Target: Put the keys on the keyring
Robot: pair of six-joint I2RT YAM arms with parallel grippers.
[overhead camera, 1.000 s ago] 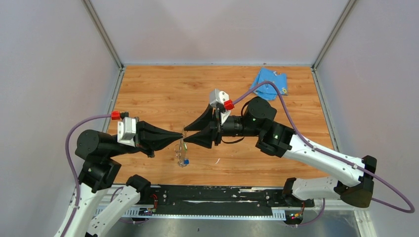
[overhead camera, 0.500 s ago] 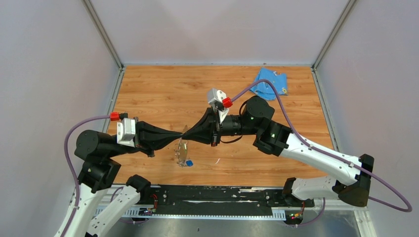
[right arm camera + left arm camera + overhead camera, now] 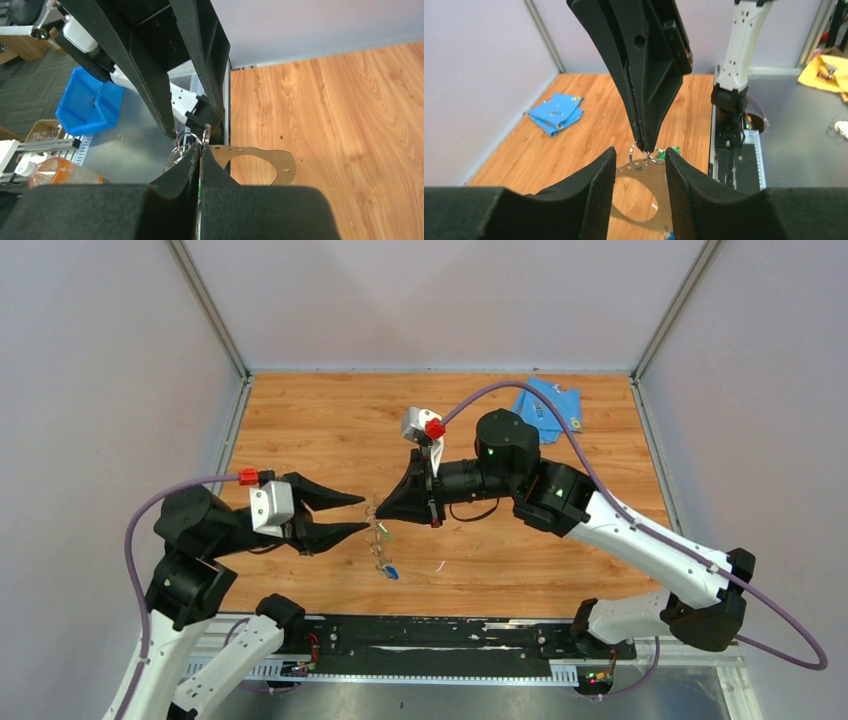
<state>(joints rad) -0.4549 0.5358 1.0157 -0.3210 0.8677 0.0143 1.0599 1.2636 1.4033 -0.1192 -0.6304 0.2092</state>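
Left fingers (image 3: 330, 496) stand apart and empty in the overhead view. That arm reaches high over the wooden counter (image 3: 320, 430) toward the right fingers (image 3: 400, 502), which are pressed together on the top of the keyring (image 3: 378, 545); it hangs edge-on between the arms, with the green key (image 3: 386, 537) by its upper part and the blue key (image 3: 391, 572) at its lower end. The left wrist view shows the keyring (image 3: 644, 177) as a thin pale oval band dangling just beyond the spread fingers, under the right arm's tip reaching down. The right wrist view shows the closed fingers (image 3: 220, 172) pinching small wire rings at the band's end.
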